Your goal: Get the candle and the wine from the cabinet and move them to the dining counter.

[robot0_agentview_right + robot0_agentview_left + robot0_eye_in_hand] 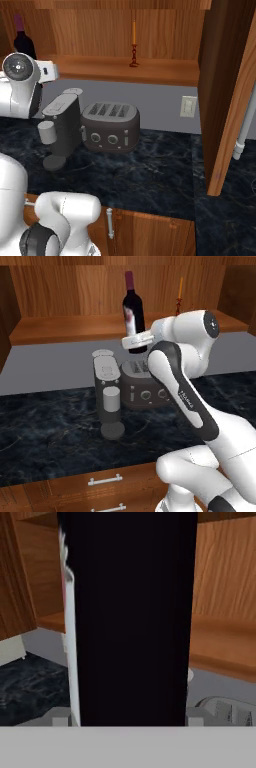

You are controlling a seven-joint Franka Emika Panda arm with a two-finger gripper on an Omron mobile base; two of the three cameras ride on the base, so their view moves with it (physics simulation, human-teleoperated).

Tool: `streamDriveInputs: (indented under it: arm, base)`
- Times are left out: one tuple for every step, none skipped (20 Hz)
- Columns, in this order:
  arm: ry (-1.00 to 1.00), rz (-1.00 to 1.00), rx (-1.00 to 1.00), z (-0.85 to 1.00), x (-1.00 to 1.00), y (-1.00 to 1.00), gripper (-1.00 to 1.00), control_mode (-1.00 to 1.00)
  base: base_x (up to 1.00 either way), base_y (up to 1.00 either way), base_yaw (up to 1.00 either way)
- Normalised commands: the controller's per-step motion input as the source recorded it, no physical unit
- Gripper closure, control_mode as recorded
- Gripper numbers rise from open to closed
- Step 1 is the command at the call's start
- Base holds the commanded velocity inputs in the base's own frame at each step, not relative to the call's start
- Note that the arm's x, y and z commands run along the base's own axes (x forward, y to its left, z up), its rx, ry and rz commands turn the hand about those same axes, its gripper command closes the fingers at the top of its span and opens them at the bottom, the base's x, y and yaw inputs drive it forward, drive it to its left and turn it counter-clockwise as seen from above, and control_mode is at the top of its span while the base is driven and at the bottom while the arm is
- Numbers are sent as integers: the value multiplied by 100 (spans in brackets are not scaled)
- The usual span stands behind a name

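Observation:
The wine (133, 312) is a dark bottle with a red capsule and a red-and-white label. It stands upright in my gripper (139, 345), which is shut on its lower body, in front of the cabinet shelf (65, 326) and above the toaster. In the hand view the dark bottle (130, 622) spans the space between my fingertips (60, 717). From the right, the wine (24, 45) shows above my white hand. The thin orange candle (180, 292) in its small dark holder stands on the shelf, right of the bottle; the candle (133, 42) is toward the shelf's right end. The dining counter is out of view.
A dark coffee machine (107, 393) and a grey toaster (142, 388) stand on the black countertop (50, 426) right under the gripper. The open cabinet door (225, 100) with its grey bar handle (245, 125) hangs at the right. A wall outlet (188, 106) sits below the shelf.

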Motion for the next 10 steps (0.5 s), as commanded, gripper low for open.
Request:
streamDriveInputs:
  arm:
    - [-1, 6, 0, 0, -63, -27, 100, -100]
    - [0, 6, 0, 0, -59, -26, 100, -100]
    - [0, 7, 0, 0, -59, -27, 100, -100]
    - [0, 7, 0, 0, -57, -29, 100, -100]
    - [0, 10, 0, 0, -54, -29, 100, -100]
    - [0, 12, 0, 0, -54, -31, 100, -100]
    - [0, 13, 0, 0, -54, -31, 100, -100]
    - [0, 13, 0, 0, -55, -32, 100, -100]
    - [0, 13, 0, 0, -56, -33, 100, -100]
    - [0, 13, 0, 0, -56, -34, 100, -100]
  base:
    - [0, 0, 0]
    - [0, 0, 0]
    - [0, 0, 0]
    - [0, 0, 0]
    - [0, 0, 0]
    - [0, 0, 0]
    - [0, 0, 0]
    - [0, 0, 0]
    - [0, 0, 0]
    - [0, 0, 0]
